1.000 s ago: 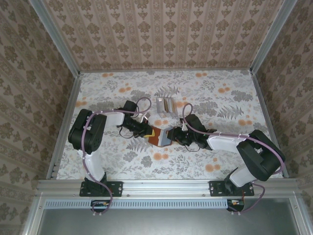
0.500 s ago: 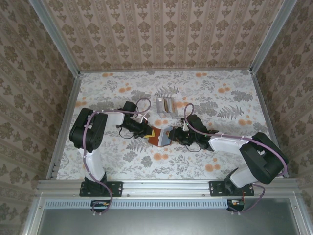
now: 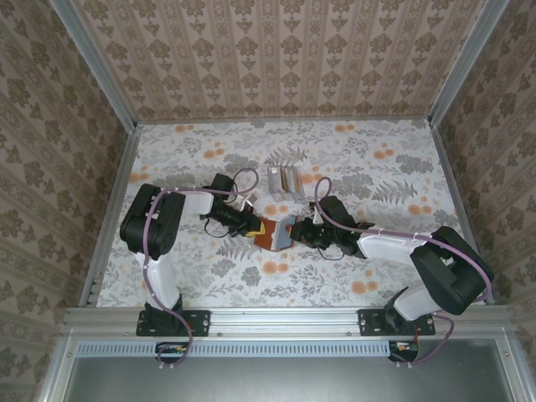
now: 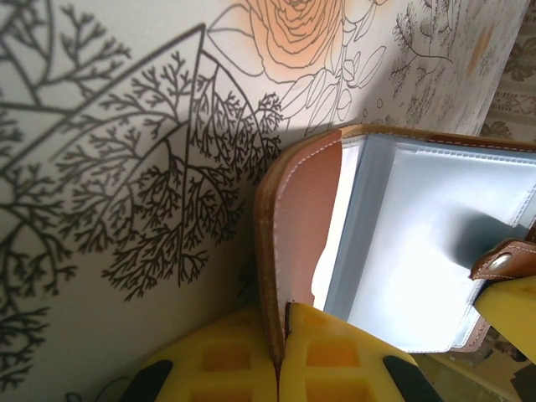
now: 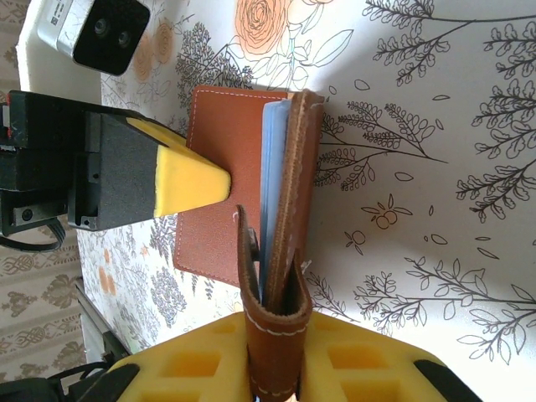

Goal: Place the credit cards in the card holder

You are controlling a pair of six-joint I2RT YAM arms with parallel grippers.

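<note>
1. the card holder [image 3: 274,233] is a small reddish-brown folding wallet. it stands half open on its edge, directly between the tips of the two tools.
2. its outer skin is smooth and leather-like, with pale stitching along the rim. from the left wrist the inside shows glossy pale blue-white pocket walls.
3. the holder's light blue plastic pockets stand edge-on in the fold, just ahead of the right tool's pads, thin, flat and rectangular.
4. the closing tab [image 5: 273,289] is a narrow stitched strap that loops over the holder's near edge. its metal snap [image 4: 501,262] sits to the right of the left tool's pads.
5. the left tool [image 4: 283,335] is closed tight, with the thin edge of one brown cover pinched between its yellow waffle-moulded pads.
6. the right tool [image 5: 272,343] is nearly closed. its yellow pads press on both sides of the tab and the cover edge beneath it, gripping the card holder.
7. the left tool's wedge-shaped yellow fingertip [image 5: 191,179] lies against the flat outer cover, ahead and left of the right tool.
8. spare cards [image 3: 283,179], pale and tan, sit in a short row beyond both tools, well apart from them, on the floral-printed tabletop [image 3: 377,167].
</note>
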